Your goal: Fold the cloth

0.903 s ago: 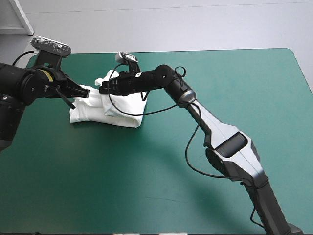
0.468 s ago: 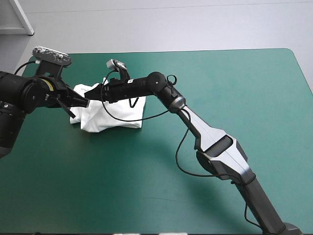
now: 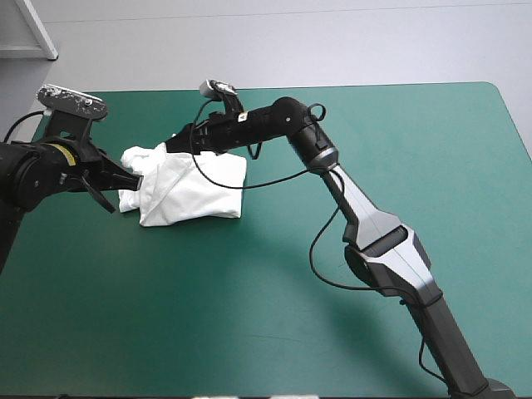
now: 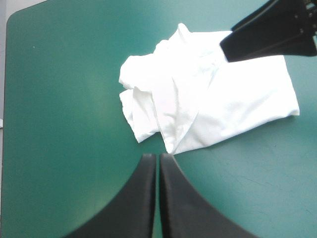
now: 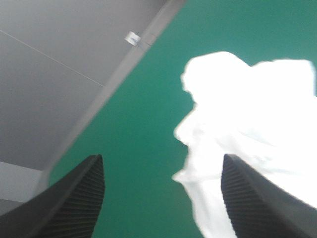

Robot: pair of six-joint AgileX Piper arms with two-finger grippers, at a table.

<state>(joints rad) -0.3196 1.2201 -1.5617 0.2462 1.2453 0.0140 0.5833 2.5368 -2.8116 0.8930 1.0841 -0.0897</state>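
T-shirt's (image 3: 195, 187) far edge hidden under the right hand (image 3: 173, 145), not touching.

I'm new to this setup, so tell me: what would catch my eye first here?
The white T-shirt, a loosely folded bundle, stands out on the teal-green cover toward its far left corner. The right gripper is open at the bundle's far edge, while the left gripper, shut, points at its left end from high above.

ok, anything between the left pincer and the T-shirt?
Nothing visible. Only open air lies between the shut left pincer and the T-shirt's left end; the right pincer is over its far side.
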